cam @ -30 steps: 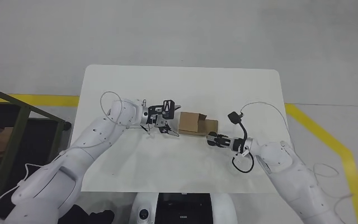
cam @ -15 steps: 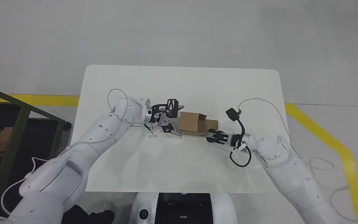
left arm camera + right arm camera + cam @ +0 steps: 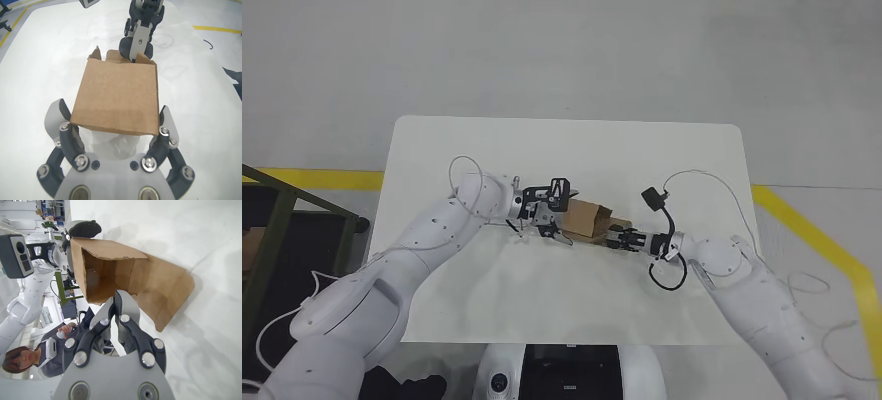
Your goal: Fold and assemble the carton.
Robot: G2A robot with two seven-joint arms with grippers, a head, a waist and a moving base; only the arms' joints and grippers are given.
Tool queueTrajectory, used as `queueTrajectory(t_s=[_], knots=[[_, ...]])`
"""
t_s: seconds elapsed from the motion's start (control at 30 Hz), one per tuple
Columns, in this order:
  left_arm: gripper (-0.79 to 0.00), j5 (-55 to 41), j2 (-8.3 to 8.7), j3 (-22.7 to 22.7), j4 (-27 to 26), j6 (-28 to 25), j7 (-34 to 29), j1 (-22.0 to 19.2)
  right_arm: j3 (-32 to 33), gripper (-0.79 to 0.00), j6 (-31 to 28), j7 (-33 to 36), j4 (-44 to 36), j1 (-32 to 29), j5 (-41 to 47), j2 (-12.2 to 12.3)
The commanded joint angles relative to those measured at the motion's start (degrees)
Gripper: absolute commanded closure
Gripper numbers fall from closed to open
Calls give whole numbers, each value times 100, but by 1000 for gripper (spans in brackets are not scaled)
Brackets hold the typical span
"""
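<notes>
On the white worktop (image 3: 442, 150), the carton (image 3: 585, 217) lies mid-table, its body squared up. Your left pincer (image 3: 114, 115) stands open around its left end. Your right pincer (image 3: 115, 296), closed on nothing, noses the open right end. Its flaps (image 3: 166, 298) look unfolded, so closing remains.

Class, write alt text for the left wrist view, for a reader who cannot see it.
A brown carton sits between the open fingers of the left gripper, on a white table. At the carton's far, open end, the right gripper, shut, has its tip at a raised flap.
</notes>
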Motion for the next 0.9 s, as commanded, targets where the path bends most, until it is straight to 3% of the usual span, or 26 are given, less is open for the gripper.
queueTrajectory(t_s=[0.0, 0.87], knots=[[-785, 17, -25, 28, 44, 1, 26, -23, -46, 0, -29, -11, 77, 65, 40, -25], [-785, 116, -166, 111, 237, 120, 176, -85, -948, 0, -659, 105, 1447, 1045, 882, -581]])
